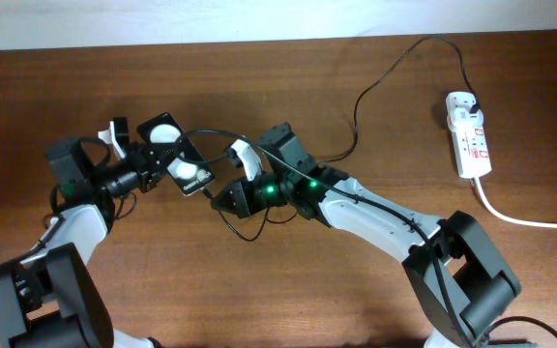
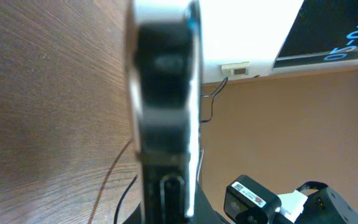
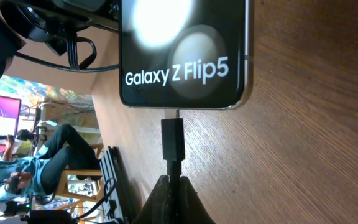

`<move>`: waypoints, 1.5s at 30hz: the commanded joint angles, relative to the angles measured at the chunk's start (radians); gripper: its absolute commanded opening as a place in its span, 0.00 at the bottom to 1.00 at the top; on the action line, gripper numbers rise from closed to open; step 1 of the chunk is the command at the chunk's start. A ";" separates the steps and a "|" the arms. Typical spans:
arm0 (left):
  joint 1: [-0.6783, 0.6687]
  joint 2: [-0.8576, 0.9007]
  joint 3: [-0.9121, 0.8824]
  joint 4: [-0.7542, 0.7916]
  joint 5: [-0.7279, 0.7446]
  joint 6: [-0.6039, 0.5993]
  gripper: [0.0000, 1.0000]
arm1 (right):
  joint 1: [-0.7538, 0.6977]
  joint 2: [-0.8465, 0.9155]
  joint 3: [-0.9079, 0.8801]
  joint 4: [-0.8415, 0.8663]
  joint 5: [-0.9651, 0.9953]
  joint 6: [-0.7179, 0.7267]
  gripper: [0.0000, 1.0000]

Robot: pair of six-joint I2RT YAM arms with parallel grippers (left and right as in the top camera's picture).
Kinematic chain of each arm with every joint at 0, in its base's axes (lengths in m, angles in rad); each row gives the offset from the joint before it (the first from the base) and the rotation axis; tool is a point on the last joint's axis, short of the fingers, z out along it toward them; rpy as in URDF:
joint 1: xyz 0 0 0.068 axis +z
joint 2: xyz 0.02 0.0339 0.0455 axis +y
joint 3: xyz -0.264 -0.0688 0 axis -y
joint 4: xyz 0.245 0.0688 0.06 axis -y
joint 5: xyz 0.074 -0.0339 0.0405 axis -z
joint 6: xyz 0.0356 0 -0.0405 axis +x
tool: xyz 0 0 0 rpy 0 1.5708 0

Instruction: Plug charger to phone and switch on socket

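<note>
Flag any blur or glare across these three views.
Left wrist: the phone sits too close, smeared out of focus; background sharp. Right wrist: crisp, with two round white shapes displayed on its screen; the charger tip is sharp. Overhead: even light, no glare.

1 phone (image 1: pixel 176 153), 1 charger (image 3: pixel 173 138), 1 socket (image 1: pixel 469 140) w/ 1 white cord (image 1: pixel 520 220), 1 table (image 1: pixel 259 77).

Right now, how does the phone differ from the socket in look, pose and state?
The phone is black and glossy; the socket is white with red marks. The phone is held in the left gripper; the socket lies free on the table. The phone sits left of centre, the socket far right. Both meet the black charger.
</note>
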 commanded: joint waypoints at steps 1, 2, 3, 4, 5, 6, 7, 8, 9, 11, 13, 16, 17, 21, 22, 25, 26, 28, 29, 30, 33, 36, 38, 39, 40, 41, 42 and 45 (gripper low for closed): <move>-0.021 0.005 -0.004 -0.013 0.110 -0.002 0.00 | 0.000 -0.013 0.023 0.056 0.085 0.011 0.04; -0.022 0.005 -0.004 -0.013 0.114 -0.002 0.00 | 0.007 -0.013 0.023 0.058 0.099 0.011 0.04; -0.024 0.005 -0.004 -0.013 0.118 -0.005 0.00 | 0.015 -0.013 0.023 0.059 0.119 0.011 0.04; -0.026 0.005 -0.004 -0.013 0.119 -0.018 0.00 | 0.021 -0.013 0.023 0.060 0.142 0.011 0.04; -0.027 0.005 -0.004 -0.013 0.126 -0.027 0.00 | 0.027 -0.013 0.023 0.066 0.162 0.011 0.04; -0.027 0.005 -0.004 -0.013 0.130 -0.027 0.00 | 0.029 -0.013 0.023 0.075 0.163 0.011 0.04; -0.027 0.005 -0.004 -0.013 0.133 -0.027 0.00 | 0.029 -0.013 0.023 0.086 0.163 0.011 0.04; -0.027 0.005 -0.004 -0.012 0.133 -0.027 0.00 | 0.028 -0.013 0.023 0.098 0.163 0.011 0.04; -0.027 0.005 -0.004 -0.012 0.133 -0.027 0.00 | 0.026 -0.013 0.023 0.112 0.163 0.011 0.04; -0.027 0.005 -0.004 -0.012 0.133 -0.026 0.00 | 0.024 -0.013 0.023 0.143 0.163 0.012 0.04; -0.027 0.005 -0.004 -0.012 0.132 -0.026 0.00 | 0.024 -0.013 0.023 0.175 0.163 0.042 0.04; -0.027 0.005 -0.004 -0.012 0.132 -0.026 0.00 | 0.024 -0.013 0.023 0.199 0.169 0.056 0.04; -0.027 0.005 -0.004 -0.012 0.132 -0.026 0.00 | 0.024 -0.013 0.023 0.201 0.169 0.056 0.04; -0.027 0.005 -0.004 -0.010 0.132 -0.026 0.00 | 0.024 -0.013 0.024 0.211 0.168 0.056 0.04; -0.027 0.005 -0.004 -0.009 0.132 -0.026 0.00 | 0.026 -0.013 0.024 0.212 0.169 0.056 0.04; -0.027 0.005 -0.004 -0.009 0.132 -0.026 0.00 | 0.024 -0.013 0.024 0.268 0.170 0.056 0.04; -0.027 0.005 -0.004 -0.009 0.132 -0.026 0.00 | 0.024 -0.013 0.024 0.279 0.170 0.056 0.04; -0.027 0.005 -0.004 -0.009 0.132 -0.026 0.00 | 0.024 -0.013 0.024 0.280 0.173 0.056 0.04; -0.027 0.005 -0.004 -0.009 0.132 -0.026 0.00 | 0.024 -0.013 0.024 0.280 0.188 0.056 0.04; -0.027 0.005 -0.004 -0.008 0.132 -0.026 0.00 | 0.024 -0.013 0.024 0.280 0.196 0.056 0.04; -0.027 0.005 -0.004 -0.008 0.132 -0.023 0.00 | 0.016 -0.013 0.024 0.290 0.193 0.056 0.20; -0.027 0.005 -0.004 -0.009 0.124 -0.023 0.00 | -0.019 -0.013 0.024 0.273 0.123 0.055 0.83; -0.027 0.005 -0.004 -0.009 0.106 0.023 0.00 | -0.061 -0.013 0.024 0.236 0.050 0.051 1.00; -0.027 0.005 -0.004 -0.010 0.094 0.039 0.00 | -0.087 -0.013 0.024 0.195 0.010 0.050 0.99; -0.027 0.005 -0.004 -0.009 0.090 0.073 0.00 | -0.116 -0.013 0.024 0.137 -0.032 0.016 0.99; -0.027 0.005 -0.004 -0.010 0.082 0.104 0.00 | -0.131 -0.013 0.024 0.092 -0.046 -0.015 0.99; -0.028 0.005 -0.004 -0.014 0.067 0.135 0.00 | -0.148 -0.014 0.024 0.025 -0.045 -0.060 0.99; -0.050 0.005 -0.004 -0.056 0.003 0.192 0.00 | -0.199 -0.022 0.024 -0.137 -0.042 -0.142 0.99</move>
